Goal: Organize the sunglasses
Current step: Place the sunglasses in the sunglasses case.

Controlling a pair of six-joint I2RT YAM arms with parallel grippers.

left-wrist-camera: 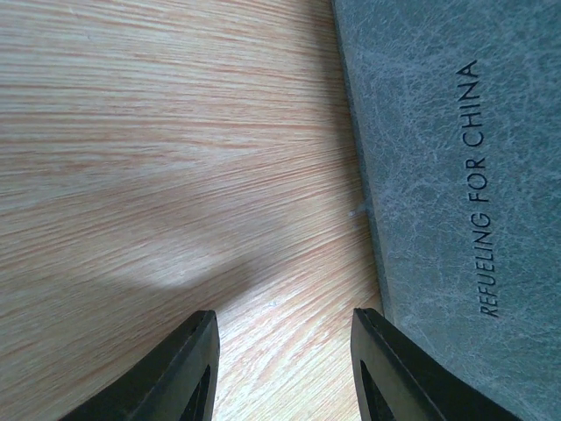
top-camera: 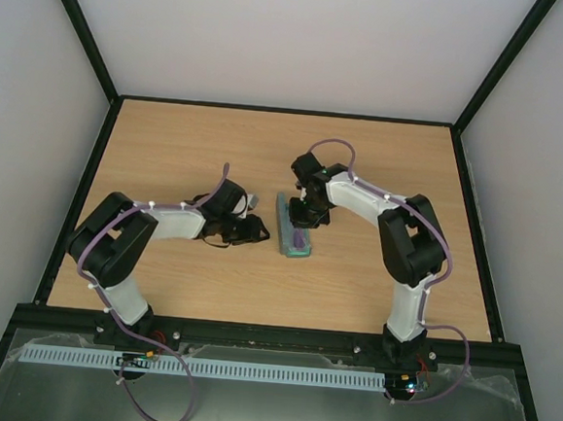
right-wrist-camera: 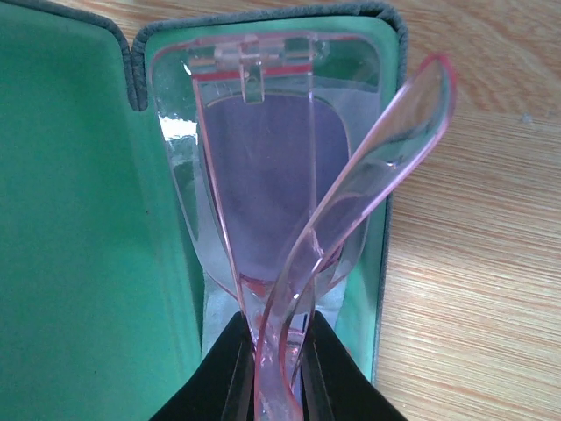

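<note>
The pink translucent sunglasses (right-wrist-camera: 263, 167) lie in the open grey-blue case (right-wrist-camera: 88, 228) with green lining. One arm sticks up and out to the right over the case rim. My right gripper (right-wrist-camera: 279, 351) is shut on the sunglasses at their near end. In the top view the right gripper (top-camera: 305, 215) is over the case (top-camera: 293, 227) at mid-table. My left gripper (left-wrist-camera: 285, 351) is open and empty, low over the wood, its right finger beside the case's grey outer side (left-wrist-camera: 456, 175). In the top view the left gripper (top-camera: 257, 230) is just left of the case.
The case's outer side carries the print "REFUELING FOR CHINA" (left-wrist-camera: 485, 189). A pale cloth (right-wrist-camera: 215, 307) lies under the sunglasses inside the case. The wooden table (top-camera: 170, 143) is bounded by a black frame and white walls.
</note>
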